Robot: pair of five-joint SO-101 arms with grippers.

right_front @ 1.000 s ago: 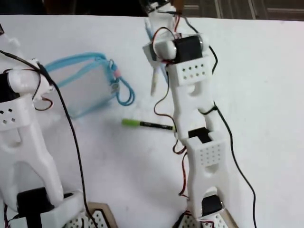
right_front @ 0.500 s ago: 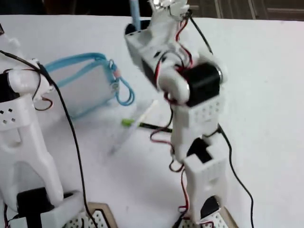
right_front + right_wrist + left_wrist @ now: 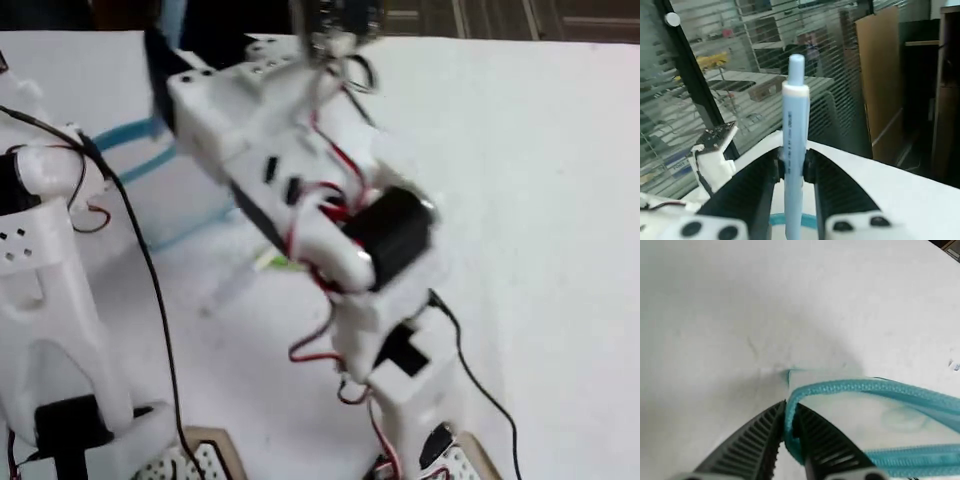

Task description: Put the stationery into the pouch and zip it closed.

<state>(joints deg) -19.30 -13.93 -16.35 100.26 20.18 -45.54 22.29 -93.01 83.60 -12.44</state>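
My right claw (image 3: pixel 792 161) pinches the pen (image 3: pixel 795 110) upright over the pouch (image 3: pixel 865 387), whose rim my left claw (image 3: pixel 789 412) grips.

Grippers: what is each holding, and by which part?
The right gripper clamps the blue pen on its barrel, below the white band. The left gripper pinches the pouch at the end of its teal zipper edge.
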